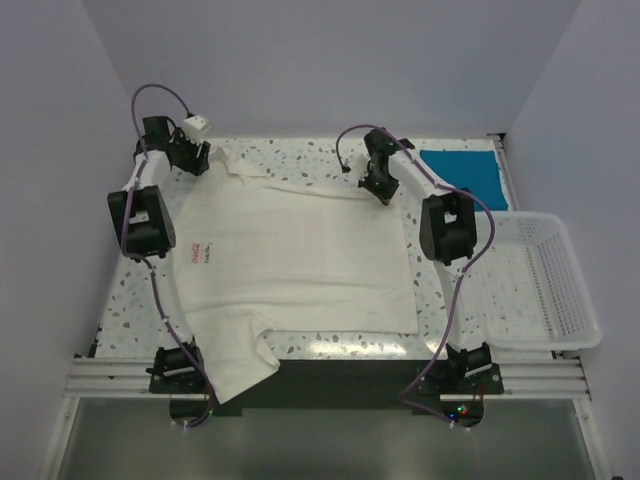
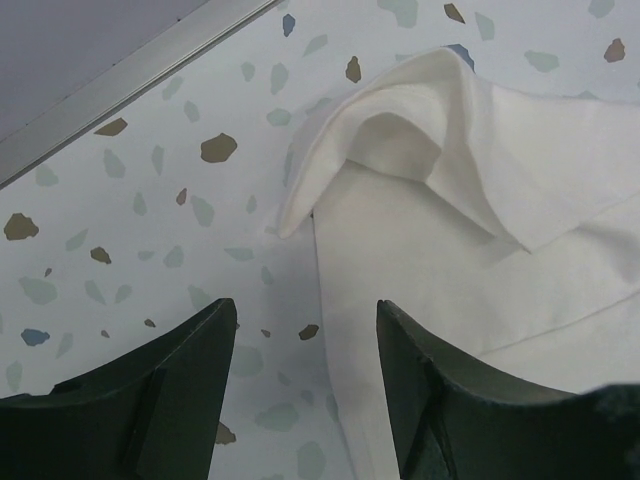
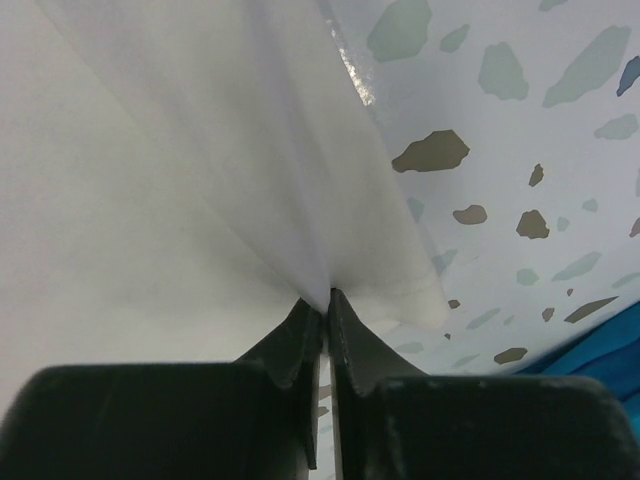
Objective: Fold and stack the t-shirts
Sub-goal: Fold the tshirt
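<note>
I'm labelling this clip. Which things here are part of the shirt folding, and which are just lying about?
Job: cream shirt, spread out, pinched by the right gripper; teal shirt, folded at the far right corner.
Lying about: basket, on the right.

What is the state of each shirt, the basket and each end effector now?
cream-white t-shirt, spread out on the table, one sleeve hanging over the near edge
teal-blue t-shirt, folded, lying flat
basket, upright
left end effector, open, holding nothing
right end effector, shut on the cream-white t-shirt's edge
</note>
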You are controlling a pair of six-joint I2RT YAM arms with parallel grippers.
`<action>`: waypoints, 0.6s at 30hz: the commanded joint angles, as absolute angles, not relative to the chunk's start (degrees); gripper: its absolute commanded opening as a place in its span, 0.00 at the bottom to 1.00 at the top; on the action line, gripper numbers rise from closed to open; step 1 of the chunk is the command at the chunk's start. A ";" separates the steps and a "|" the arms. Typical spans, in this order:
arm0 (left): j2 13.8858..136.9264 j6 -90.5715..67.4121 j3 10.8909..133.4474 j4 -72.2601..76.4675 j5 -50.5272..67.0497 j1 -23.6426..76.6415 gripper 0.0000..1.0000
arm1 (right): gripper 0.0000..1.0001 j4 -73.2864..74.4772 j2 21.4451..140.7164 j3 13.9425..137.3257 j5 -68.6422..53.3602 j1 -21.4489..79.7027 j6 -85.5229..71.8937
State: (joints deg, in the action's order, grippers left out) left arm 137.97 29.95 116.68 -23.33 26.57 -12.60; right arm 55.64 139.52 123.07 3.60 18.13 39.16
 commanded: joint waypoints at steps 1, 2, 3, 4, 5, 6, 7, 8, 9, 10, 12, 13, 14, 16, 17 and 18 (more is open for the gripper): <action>139.39 35.24 119.35 -17.50 29.45 -11.96 0.63 | 0.01 54.84 136.76 124.54 5.36 18.46 39.90; 140.00 35.85 119.70 -17.14 29.27 -11.69 0.62 | 0.00 54.76 136.84 124.54 5.54 18.54 39.90; 141.14 36.21 120.32 -16.96 29.27 -11.69 0.62 | 0.00 54.58 136.85 124.54 5.71 18.46 39.82; 141.59 36.65 121.28 -16.70 29.27 -11.25 0.61 | 0.00 54.32 136.93 124.63 5.89 18.46 39.81; 142.11 37.09 121.64 -16.18 29.09 -11.08 0.61 | 0.00 54.32 137.02 124.80 6.15 18.54 39.73; 142.82 37.26 121.90 -15.65 29.00 -10.90 0.60 | 0.00 54.32 137.11 125.07 6.24 18.46 39.81; 143.26 37.35 122.43 -14.69 29.00 -10.55 0.60 | 0.00 54.23 137.20 125.33 6.24 18.46 39.81; 143.70 37.79 122.78 -14.16 28.74 -10.46 0.59 | 0.00 54.23 137.28 125.85 6.41 18.46 39.81; 144.57 37.88 123.13 -13.63 28.31 -10.20 0.59 | 0.00 54.23 137.37 126.03 6.50 18.46 39.81; 145.02 37.97 124.00 -12.67 27.52 -9.93 0.58 | 0.00 54.32 137.46 126.56 6.50 18.46 39.81; 146.59 38.23 125.15 -12.13 26.90 -9.67 0.57 | 0.00 54.84 137.64 127.00 6.68 18.46 39.81; 147.12 38.15 126.20 -11.69 26.89 -9.49 0.56 | 0.00 54.84 137.64 127.26 6.77 18.46 39.81; 147.39 38.14 126.47 -11.34 26.98 -9.41 0.53 | 0.00 54.84 137.64 127.18 6.85 18.46 39.81; 147.92 38.06 126.65 -10.12 27.25 -9.32 0.44 | 0.00 54.84 137.55 127.35 7.12 18.54 39.81; 148.01 38.14 126.74 -9.76 27.33 -9.23 0.41 | 0.00 54.84 137.55 127.53 7.21 18.46 39.81; 148.09 38.41 126.74 -9.58 27.42 -9.23 0.36 | 0.00 54.58 137.55 127.62 7.38 18.46 39.90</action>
